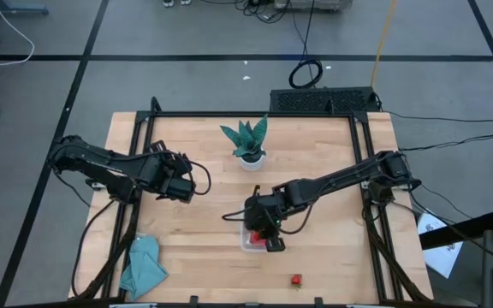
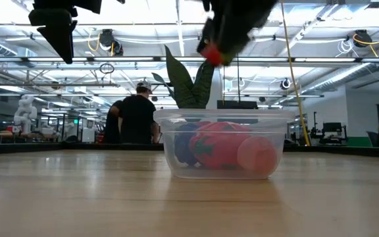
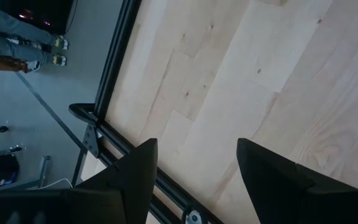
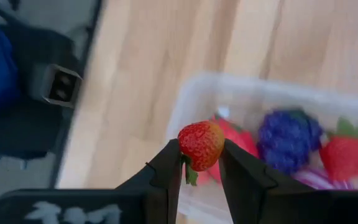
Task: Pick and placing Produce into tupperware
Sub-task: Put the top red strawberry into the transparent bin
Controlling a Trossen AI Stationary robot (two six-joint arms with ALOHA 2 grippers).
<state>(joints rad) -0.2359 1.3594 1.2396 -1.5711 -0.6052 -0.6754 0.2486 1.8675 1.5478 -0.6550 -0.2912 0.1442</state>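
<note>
The clear tupperware (image 2: 226,148) stands on the table's middle, also seen in the high view (image 1: 248,243). Inside it lie a dark purple fruit (image 4: 288,137), red strawberries (image 4: 347,155) and a pale pink piece (image 2: 258,155). My right gripper (image 4: 201,152) hangs above the tupperware, shut on a red strawberry (image 4: 201,143); the low view shows that strawberry (image 2: 210,52) well above the rim. Another strawberry (image 1: 296,280) lies on the table toward the near edge. My left gripper (image 3: 197,155) waits open over the table's left part (image 1: 187,184), with nothing between its fingers. My right gripper pinches the red strawberry by its two sides (image 4: 185,146) between its two fingers, at their free ends. The fingers slant downward from the table's right side. The strawberry is lifted clear above the tupperware, its green leaf end (image 4: 190,177) pointing back toward the wrist.
A green potted plant (image 1: 248,141) in a white pot stands behind the tupperware toward the far edge. A teal cloth (image 1: 144,265) lies at the near left corner. A black frame rail (image 3: 123,149) runs along the table's edge. People stand in the room beyond.
</note>
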